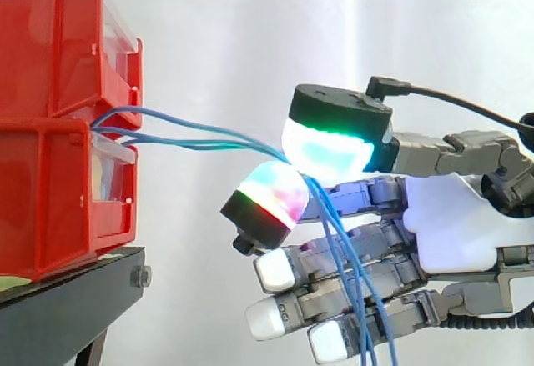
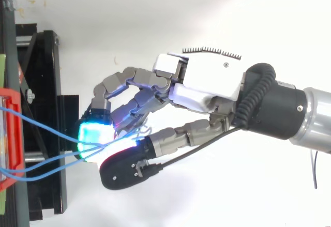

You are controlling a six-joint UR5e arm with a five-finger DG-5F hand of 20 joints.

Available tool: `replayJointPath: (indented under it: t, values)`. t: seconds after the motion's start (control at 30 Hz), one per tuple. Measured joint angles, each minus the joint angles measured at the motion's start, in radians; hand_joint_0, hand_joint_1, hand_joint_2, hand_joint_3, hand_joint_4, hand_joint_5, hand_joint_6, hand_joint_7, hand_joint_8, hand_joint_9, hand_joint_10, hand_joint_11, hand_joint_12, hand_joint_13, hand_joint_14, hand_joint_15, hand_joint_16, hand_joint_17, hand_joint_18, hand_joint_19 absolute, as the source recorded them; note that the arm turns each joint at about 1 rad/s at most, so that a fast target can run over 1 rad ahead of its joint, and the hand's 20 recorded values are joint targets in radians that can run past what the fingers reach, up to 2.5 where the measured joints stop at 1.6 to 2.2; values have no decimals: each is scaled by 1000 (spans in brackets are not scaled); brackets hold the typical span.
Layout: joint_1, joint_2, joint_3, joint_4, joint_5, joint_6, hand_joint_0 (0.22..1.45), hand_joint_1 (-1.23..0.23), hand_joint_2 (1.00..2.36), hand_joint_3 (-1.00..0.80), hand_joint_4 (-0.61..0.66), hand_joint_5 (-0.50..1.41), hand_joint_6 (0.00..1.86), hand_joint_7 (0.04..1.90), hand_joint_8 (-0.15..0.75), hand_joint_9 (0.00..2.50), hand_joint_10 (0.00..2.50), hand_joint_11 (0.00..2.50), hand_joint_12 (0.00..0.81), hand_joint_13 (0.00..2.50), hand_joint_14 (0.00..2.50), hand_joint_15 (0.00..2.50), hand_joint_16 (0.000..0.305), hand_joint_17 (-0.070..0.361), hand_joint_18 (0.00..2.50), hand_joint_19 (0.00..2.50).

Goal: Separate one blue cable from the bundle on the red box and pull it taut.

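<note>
Counting two red bins (image 1: 46, 199), one stacked on the other; counting three thin blue cables (image 1: 167, 142); counting one black stand (image 1: 75, 308), one hand (image 1: 455, 224) and one white curtain (image 1: 250, 32)

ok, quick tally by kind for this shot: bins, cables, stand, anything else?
red bins: 2, stacked
blue cables: 3
black stand: 1
hand: 1, fingers pinching the cables
total: 7
</note>
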Motion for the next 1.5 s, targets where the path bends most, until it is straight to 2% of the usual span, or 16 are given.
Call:
replayJointPath:
  t: [0.2, 0.27, 0.33, 0.43, 0.6, 0.63, 0.73, 0.8, 0.83, 0.93, 1.1, 1.2, 1.27, 1.37, 1.5]
  values:
    - [0, 0, 0, -1, 0, 0, 783, -947, 1004, -438, -43, -196, 885, 956, 254, 766, 13, 517, 299, 669, 11, 304, 37, 84, 725, 397]
    - [0, 0, 0, -1, 0, 0, 729, -939, 1000, -500, -17, -196, 884, 985, 256, 775, 13, 527, 299, 673, 10, 315, 37, 84, 733, 400]
    - [0, 0, 0, -1, 0, 0, 562, -818, 1000, -500, 18, -188, 885, 956, 281, 806, 14, 532, 311, 675, 10, 332, 40, 89, 711, 442]
    - [0, 0, 0, -1, 0, 0, 483, -749, 1000, -500, 49, -183, 886, 927, 304, 815, 12, 522, 336, 692, 9, 334, 45, 102, 744, 446]
    - [0, 0, 0, -1, 0, 0, 429, -623, 1000, -500, 70, -173, 881, 930, 331, 853, 8, 528, 362, 714, 9, 341, 51, 114, 763, 447]
    - [0, 0, 0, -1, 0, 0, 431, -611, 1000, -500, 71, -172, 880, 927, 332, 855, 8, 522, 361, 714, 9, 342, 50, 113, 761, 450]
    - [0, 0, 0, -1, 0, 0, 565, -613, 1002, -467, 26, -169, 865, 1021, 298, 848, 11, 527, 317, 689, 12, 354, 41, 93, 689, 508]
    - [0, 0, 0, -1, 0, 0, 577, -636, 1006, -379, 18, -167, 869, 1005, 305, 857, 10, 525, 325, 705, 10, 355, 43, 96, 704, 494]
    - [-1, 0, 0, -2, 0, 0, 581, -674, 1007, -274, 19, -164, 878, 964, 328, 875, 9, 526, 351, 729, 10, 343, 48, 108, 780, 457]
    - [-1, 0, 0, -4, -1, 0, 597, -756, 1009, -165, 0, -169, 885, 982, 330, 871, 9, 535, 351, 741, 9, 341, 48, 107, 779, 449]
    - [-1, 0, 0, -5, -1, 1, 658, -875, 1017, -170, -101, -192, 894, 945, 283, 820, 11, 558, 312, 712, 12, 342, 40, 90, 749, 444]
    - [-1, 0, 0, -4, 0, 1, 705, -930, 1017, -204, -106, -197, 895, 938, 273, 806, 13, 553, 308, 705, 12, 329, 39, 88, 756, 418]
    - [-1, 0, 0, -4, 0, 1, 748, -922, 1022, -128, -122, -205, 900, 982, 263, 787, 11, 551, 304, 697, 10, 329, 38, 86, 739, 425]
    - [-1, 0, 0, -4, 0, 2, 779, -906, 1022, -79, -87, -204, 903, 976, 256, 780, 11, 543, 302, 689, 10, 338, 38, 85, 715, 448]
    - [-1, 0, 1, -4, 0, 4, 779, -905, 1022, -160, -43, -203, 902, 925, 254, 763, 11, 544, 300, 690, 10, 336, 37, 84, 721, 439]
